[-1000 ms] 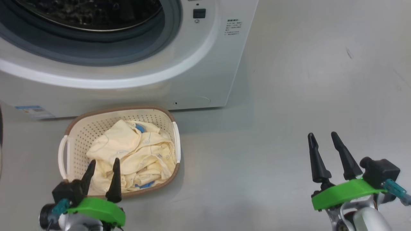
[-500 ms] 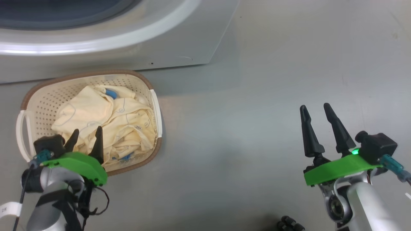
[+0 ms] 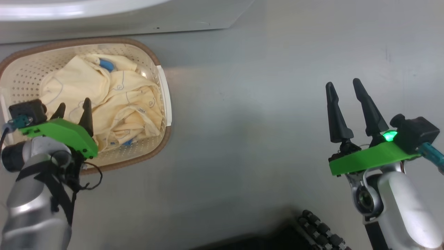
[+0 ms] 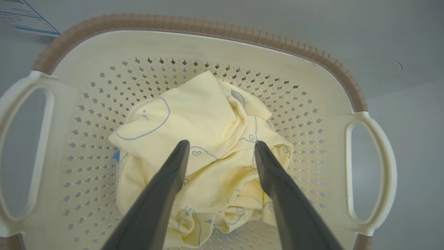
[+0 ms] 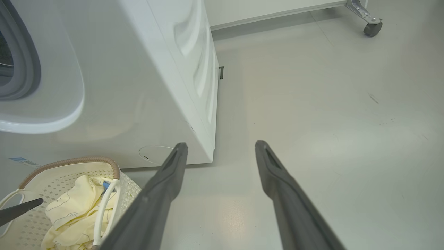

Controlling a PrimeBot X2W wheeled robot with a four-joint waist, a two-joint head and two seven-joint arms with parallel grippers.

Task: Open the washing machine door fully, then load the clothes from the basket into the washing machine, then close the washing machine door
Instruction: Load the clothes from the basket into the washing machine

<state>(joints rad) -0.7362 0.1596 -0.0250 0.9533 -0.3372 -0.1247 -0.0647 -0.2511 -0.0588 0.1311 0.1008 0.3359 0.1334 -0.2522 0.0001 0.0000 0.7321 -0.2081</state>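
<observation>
Our left claw [image 4: 222, 144], spread wide, hangs just above the clothes [image 4: 194, 114], heaped dead ahead at twelve o'clock in the basket [image 4: 194, 26]. We judge it the nearer arm for the pick. Our right claw [image 3: 342, 82], also spread and empty, sits well off at three o'clock. Beyond stands the washing machine [image 5: 138, 86].

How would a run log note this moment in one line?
left fingers: open, pointed at clothes in basket | right fingers: open, over floor | clothes: not yet gripped
</observation>
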